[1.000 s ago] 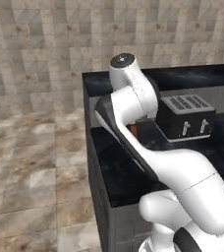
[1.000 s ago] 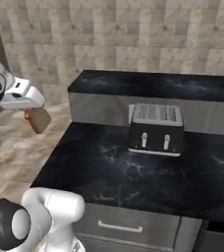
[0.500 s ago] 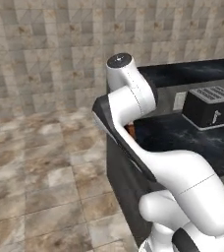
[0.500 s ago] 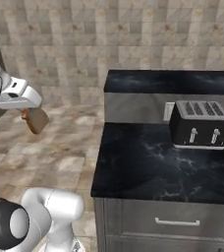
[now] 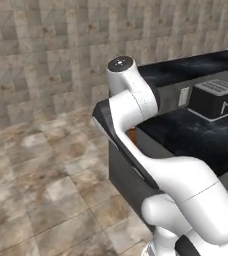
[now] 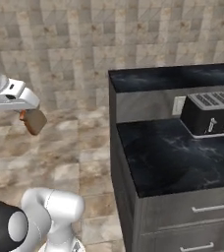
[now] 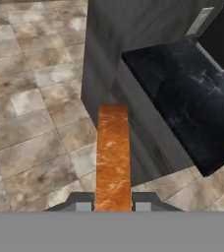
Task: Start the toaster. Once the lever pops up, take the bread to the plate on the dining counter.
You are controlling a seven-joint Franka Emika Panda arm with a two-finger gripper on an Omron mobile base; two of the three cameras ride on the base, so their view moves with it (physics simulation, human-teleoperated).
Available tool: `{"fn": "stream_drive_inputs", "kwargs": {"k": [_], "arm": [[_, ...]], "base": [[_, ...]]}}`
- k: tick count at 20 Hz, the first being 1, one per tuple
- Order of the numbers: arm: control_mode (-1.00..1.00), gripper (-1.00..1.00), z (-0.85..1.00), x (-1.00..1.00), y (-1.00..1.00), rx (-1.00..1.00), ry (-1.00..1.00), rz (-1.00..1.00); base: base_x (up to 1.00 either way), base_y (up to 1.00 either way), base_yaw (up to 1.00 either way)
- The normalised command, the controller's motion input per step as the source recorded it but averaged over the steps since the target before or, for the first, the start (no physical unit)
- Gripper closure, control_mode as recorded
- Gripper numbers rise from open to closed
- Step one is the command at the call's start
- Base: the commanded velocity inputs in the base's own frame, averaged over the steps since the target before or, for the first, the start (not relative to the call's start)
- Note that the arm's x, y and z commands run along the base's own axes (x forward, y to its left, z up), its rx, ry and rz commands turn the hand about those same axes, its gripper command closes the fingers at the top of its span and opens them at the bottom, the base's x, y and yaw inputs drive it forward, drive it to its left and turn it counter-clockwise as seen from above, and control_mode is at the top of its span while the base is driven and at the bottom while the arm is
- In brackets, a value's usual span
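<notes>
Holding the bread edge-on, the end effector is clamped on its upper edge, out over the tiled floor and well apart from the toaster on the counter. Bread is judged light, stiff, crumbly; grip by the crust faces is advised, gently. Plate is yet to be reached.

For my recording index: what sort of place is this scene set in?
A rendered kitchen, most likely: a black boxy toaster with a silver slotted top stands on a black marbled countertop over grey drawers with handles, with stone-tiled walls and floor around.
</notes>
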Motion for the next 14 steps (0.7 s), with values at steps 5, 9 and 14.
{"fn": "stream_drive_inputs", "kwargs": {"k": [5,9,14], "arm": [[1.0,1.0,0.0,0.0,0.0,0.0,0.0,0.0],[1.0,1.0,0.0,0.0,0.0,0.0,0.0,0.0],[1.0,1.0,0.0,0.0,0.0,0.0,0.0,0.0]], "base": [[0.55,0.84,-0.42],[0.59,0.88,-0.39],[0.66,0.88,-0.37]]}}
